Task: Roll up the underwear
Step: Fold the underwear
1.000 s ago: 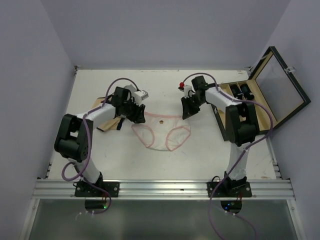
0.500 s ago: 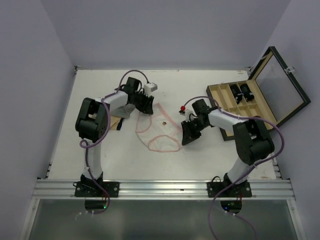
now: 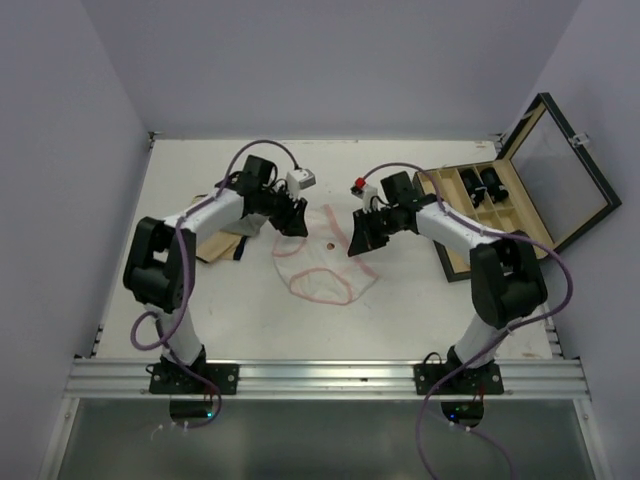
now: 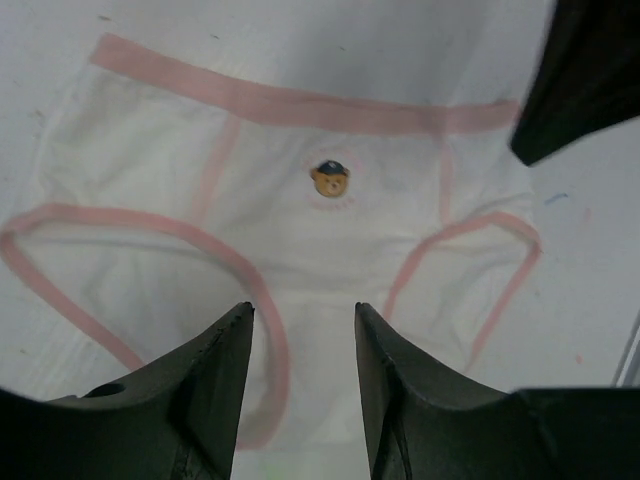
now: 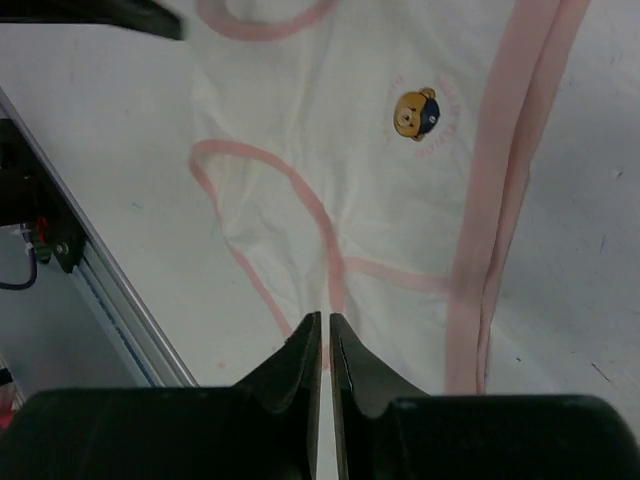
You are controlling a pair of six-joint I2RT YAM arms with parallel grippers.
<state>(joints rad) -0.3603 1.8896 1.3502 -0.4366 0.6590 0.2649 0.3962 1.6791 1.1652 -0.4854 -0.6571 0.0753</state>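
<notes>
Top external view: the underwear (image 3: 322,262) lies on the bench (image 3: 200,300) between the two arms, spread out but skewed, its waistband toward the right. The left claw (image 3: 293,222) is at its far left corner and the right claw (image 3: 360,238) at its right edge. A tan cloth (image 3: 222,247) sits under the left arm. A case (image 3: 500,215) with its lid up stands at the right.

Left wrist view: the left claw (image 4: 303,320) is spread, fingers apart over the near edge of the underwear (image 4: 300,220), with nothing between them. The garment lies flat, pink trim showing on the waistband and leg openings, with a small bear badge (image 4: 328,179) below the waistband. The right claw (image 4: 585,80) shows as a dark shape at the upper right.

Right wrist view: the right claw (image 5: 325,325) is pressed together, its tips just over the leg trim of the underwear (image 5: 380,180). Whether any cloth is caught between them, I cannot tell.
</notes>
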